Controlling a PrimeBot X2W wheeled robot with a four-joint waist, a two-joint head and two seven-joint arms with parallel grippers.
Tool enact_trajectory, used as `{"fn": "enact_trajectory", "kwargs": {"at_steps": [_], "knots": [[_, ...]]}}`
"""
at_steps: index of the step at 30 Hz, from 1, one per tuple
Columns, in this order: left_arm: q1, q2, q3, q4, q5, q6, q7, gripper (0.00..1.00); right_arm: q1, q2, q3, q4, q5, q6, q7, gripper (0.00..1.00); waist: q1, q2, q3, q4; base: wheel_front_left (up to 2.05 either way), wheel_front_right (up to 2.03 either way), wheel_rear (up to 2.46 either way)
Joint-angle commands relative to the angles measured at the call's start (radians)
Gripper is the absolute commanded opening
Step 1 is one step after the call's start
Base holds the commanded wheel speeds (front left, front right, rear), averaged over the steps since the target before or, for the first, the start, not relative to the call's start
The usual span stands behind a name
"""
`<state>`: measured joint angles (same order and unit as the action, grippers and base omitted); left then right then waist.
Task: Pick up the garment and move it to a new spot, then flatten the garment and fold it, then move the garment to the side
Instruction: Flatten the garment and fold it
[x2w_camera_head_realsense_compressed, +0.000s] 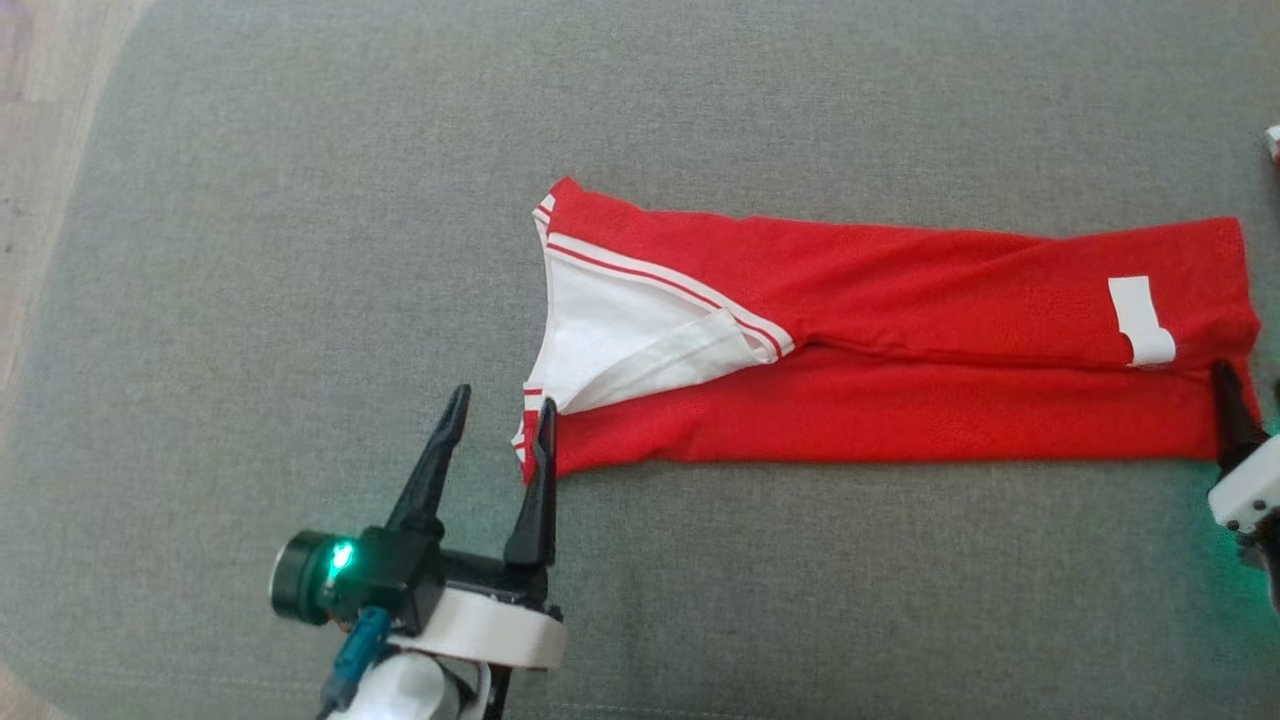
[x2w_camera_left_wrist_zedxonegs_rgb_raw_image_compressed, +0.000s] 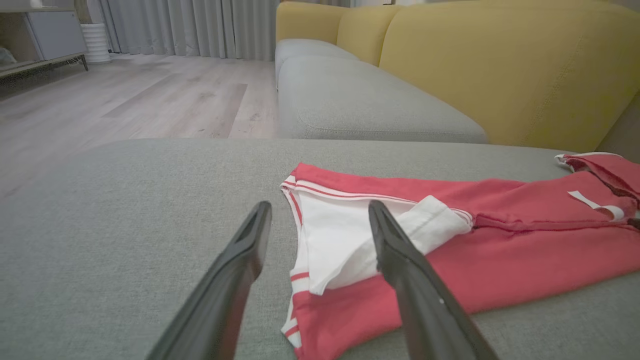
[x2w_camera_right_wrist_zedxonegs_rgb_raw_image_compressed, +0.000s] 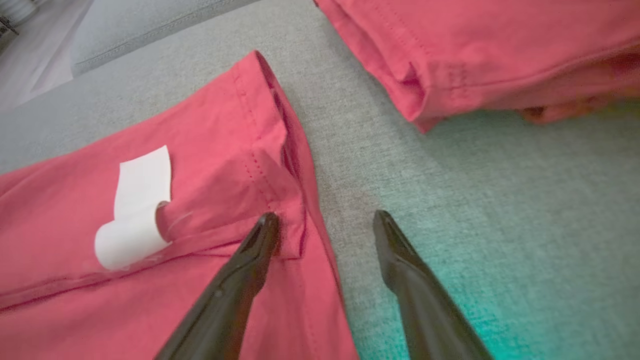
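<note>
Left gripper (x2w_camera_head_realsense_compressed: 500, 402) hangs wide open and empty at the collar end of the red garment (x2w_camera_head_realsense_compressed: 900, 300): one of my fingers is over its near corner, the other over the bare grey cushion (x2w_camera_head_realsense_compressed: 250, 250). My right gripper (x2w_camera_right_wrist_zedxonegs_rgb_raw_image_compressed: 326, 219) is spread just as wide, holding nothing, and straddles the hem end, near the white label (x2w_camera_right_wrist_zedxonegs_rgb_raw_image_compressed: 137, 205). The garment lies folded in a long band across the cushion. Another red cloth (x2w_camera_right_wrist_zedxonegs_rgb_raw_image_compressed: 475, 45) lies just beyond that hem.
</note>
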<state>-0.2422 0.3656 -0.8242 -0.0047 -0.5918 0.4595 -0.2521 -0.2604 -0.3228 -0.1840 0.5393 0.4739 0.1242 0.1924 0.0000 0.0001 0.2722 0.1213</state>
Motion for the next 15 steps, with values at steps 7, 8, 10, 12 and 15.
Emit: {"fn": "enact_trajectory", "kwargs": {"at_steps": [7,8,10,12,15], "knots": [[0.013,0.0,0.121,-0.006,0.05,-0.048,-0.01,1.0,-0.009,-0.034,0.075,-0.039,0.042,0.007,0.067,0.0,0.0,-0.0001,-0.029,0.002,0.0,0.0,0.0],[0.017,0.005,0.132,-0.001,0.057,-0.052,-0.01,1.0,-0.008,-0.041,0.077,-0.043,0.045,0.007,0.061,0.0,0.0,-0.0001,-0.033,0.0,0.0,0.0,0.0],[0.026,0.007,0.155,0.004,0.071,-0.056,-0.01,1.0,-0.009,-0.056,0.075,-0.051,0.049,0.007,0.046,0.0,0.0,-0.0001,-0.044,-0.005,0.0,0.0,0.0],[0.038,0.008,0.176,0.005,0.085,-0.058,-0.01,1.0,-0.012,-0.078,0.069,-0.056,0.053,0.007,0.036,0.0,0.0,-0.0001,-0.053,-0.011,0.0,0.0,0.0],[0.058,-0.001,0.204,0.004,0.099,-0.062,-0.01,1.0,-0.015,-0.122,0.055,-0.068,0.059,0.007,0.03,0.0,0.0,-0.0001,-0.065,-0.018,0.0,0.0,0.0]]}}
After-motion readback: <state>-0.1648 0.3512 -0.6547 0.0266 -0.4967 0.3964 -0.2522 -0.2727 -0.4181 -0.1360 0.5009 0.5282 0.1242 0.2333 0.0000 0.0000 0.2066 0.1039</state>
